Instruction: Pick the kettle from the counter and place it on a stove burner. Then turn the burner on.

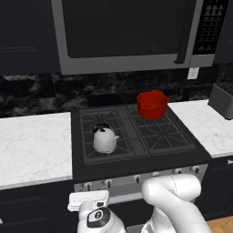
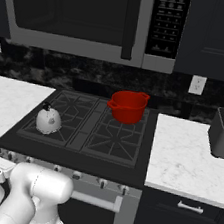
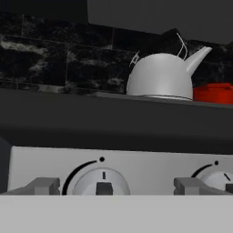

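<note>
The kettle (image 1: 105, 139) sits upright on the front-left stove burner (image 1: 101, 136) — left of centre in the left base view — spout toward the red pot (image 1: 152, 104) at the back. In the hand view, the claw (image 3: 117, 186) faces a control knob (image 3: 103, 184) at the bottom, fingertips (image 3: 44, 185) apart, gripping nothing.

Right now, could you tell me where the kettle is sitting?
The kettle stands on the front-left stove burner of the black cooktop, left of and nearer than the red pot on the back burner.
</note>
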Tool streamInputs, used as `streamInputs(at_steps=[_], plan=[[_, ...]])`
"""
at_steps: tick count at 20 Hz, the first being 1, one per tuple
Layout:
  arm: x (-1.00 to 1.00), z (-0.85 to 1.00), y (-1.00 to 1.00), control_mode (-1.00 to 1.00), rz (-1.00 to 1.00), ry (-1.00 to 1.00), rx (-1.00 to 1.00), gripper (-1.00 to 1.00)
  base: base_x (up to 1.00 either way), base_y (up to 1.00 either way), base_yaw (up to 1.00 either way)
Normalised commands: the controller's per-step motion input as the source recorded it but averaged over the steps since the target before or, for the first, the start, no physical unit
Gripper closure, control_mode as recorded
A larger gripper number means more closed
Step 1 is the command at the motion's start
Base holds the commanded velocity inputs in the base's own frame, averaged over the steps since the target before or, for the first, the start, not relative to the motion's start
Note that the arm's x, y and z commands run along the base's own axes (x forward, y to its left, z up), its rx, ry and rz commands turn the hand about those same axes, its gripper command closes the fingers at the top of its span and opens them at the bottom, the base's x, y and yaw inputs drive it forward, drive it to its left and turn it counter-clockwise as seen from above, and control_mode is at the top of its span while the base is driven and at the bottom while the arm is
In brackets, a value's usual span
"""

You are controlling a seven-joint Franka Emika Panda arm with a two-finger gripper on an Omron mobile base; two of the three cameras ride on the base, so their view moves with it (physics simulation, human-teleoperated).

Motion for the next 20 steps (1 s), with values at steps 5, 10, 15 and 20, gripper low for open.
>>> streamInputs(at_steps=[5, 10, 15, 20], plan=[[0.0, 0.07, -0.06, -1.0, 0.0, -0.01, 0.0, -1.0, 0.0, 0.0, 0.0], [0.1, -0.14, 0.04, -1.0, 0.0, 0.0, 0.0, -1.0, 0.0, 0.0, 0.0], [0.17, -0.16, 0.04, -1.0, 0.0, 0.0, 0.0, -1.0, 0.0, 0.0, 0.0], [0.2, -0.21, 0.09, -1.0, 0.0, 0.0, 0.0, -1.0, 0.0, 0.0, 0.0]])
